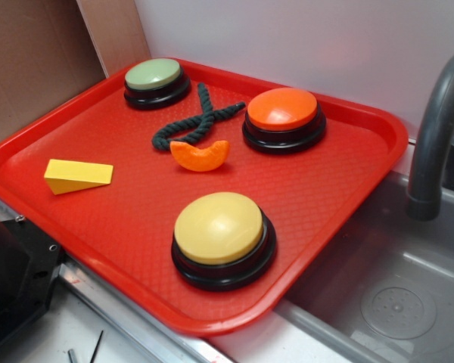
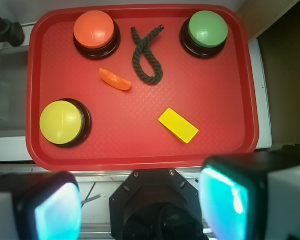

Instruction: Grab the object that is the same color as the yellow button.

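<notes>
The small yellow wedge block [image 1: 77, 175] lies flat near the left edge of the red tray [image 1: 340, 193]; in the wrist view it [image 2: 178, 125] lies right of centre on the tray [image 2: 140, 145]. The yellow button [image 1: 219, 228] on its black base stands at the tray's front; it shows at the left in the wrist view [image 2: 61, 121]. My gripper [image 2: 145, 207] is open and empty, high above the tray's near edge and well clear of the wedge. Its fingers [image 2: 230, 197] frame the robot base below. The gripper is out of the exterior view.
An orange button [image 1: 282, 110], a pale green button [image 1: 153, 74], a dark green rope [image 1: 197, 117] and an orange crescent piece [image 1: 200, 155] also sit on the tray. A grey sink [image 1: 393, 302] with a dark faucet [image 1: 435, 136] lies to the right. The black robot base [image 1: 15, 280] is at the lower left.
</notes>
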Controlling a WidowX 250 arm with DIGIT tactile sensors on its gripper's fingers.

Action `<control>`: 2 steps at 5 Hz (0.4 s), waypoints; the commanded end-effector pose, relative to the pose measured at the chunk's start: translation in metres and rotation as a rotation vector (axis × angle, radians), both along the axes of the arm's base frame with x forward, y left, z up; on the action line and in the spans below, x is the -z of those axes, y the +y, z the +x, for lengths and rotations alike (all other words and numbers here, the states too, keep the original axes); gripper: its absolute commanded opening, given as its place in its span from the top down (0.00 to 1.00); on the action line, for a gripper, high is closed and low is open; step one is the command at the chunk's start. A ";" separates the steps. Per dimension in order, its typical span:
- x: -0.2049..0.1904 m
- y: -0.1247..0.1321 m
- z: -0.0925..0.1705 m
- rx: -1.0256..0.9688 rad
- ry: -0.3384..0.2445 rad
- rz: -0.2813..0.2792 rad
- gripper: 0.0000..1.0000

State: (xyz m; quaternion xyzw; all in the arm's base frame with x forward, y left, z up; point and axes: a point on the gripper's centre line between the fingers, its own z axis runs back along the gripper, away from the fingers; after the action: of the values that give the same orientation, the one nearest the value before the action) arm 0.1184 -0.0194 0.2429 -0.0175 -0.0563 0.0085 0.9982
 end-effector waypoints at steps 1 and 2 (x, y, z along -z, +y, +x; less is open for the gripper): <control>0.000 0.000 0.000 0.000 0.000 0.000 0.00; 0.050 0.050 0.028 -0.105 0.157 -0.114 0.00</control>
State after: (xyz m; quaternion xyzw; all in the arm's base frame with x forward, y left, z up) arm 0.1475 0.0330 0.1827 -0.0705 0.0371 0.0601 0.9950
